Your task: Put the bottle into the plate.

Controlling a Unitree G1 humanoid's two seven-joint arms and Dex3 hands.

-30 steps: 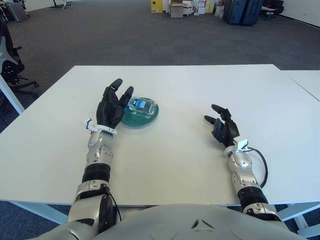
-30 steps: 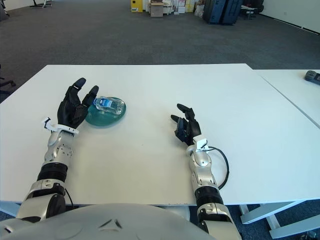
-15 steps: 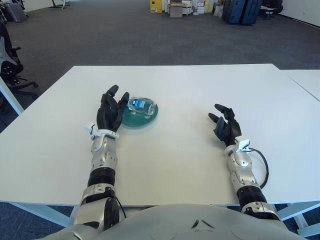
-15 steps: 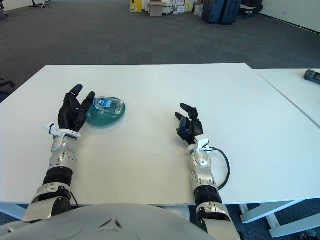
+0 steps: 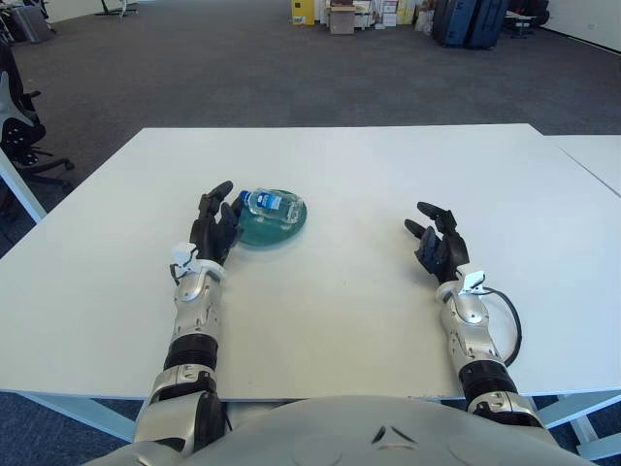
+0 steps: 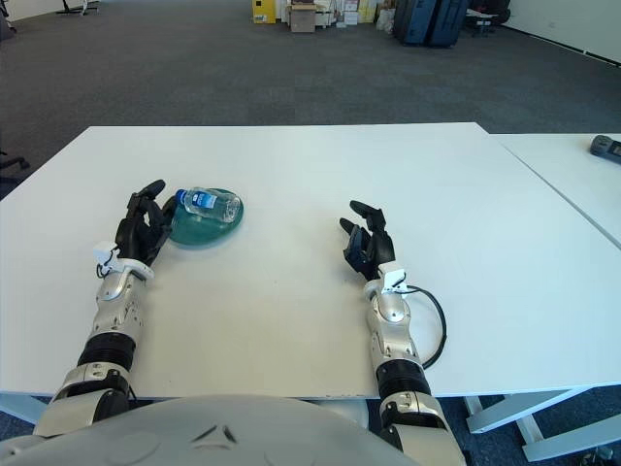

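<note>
A clear bottle (image 5: 273,203) lies on its side in a teal plate (image 5: 275,229). The left hand (image 5: 213,233) sits just beside the plate, fingers spread, empty. The right hand (image 5: 437,248) rests well apart, fingers relaxed.

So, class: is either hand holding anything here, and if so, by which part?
Nothing is held. The bottle lies on its side in the plate; the left hand is open beside the plate, and the right hand is open, well to the right.

A white rectangular table (image 5: 388,165) stands on dark grey carpet floor (image 5: 243,68). A second white table (image 6: 572,175) adjoins it on the right. Black office chairs (image 5: 15,107) stand at far left. Stacked boxes (image 5: 349,15) and dark blue suitcases (image 5: 471,21) line the far end.
</note>
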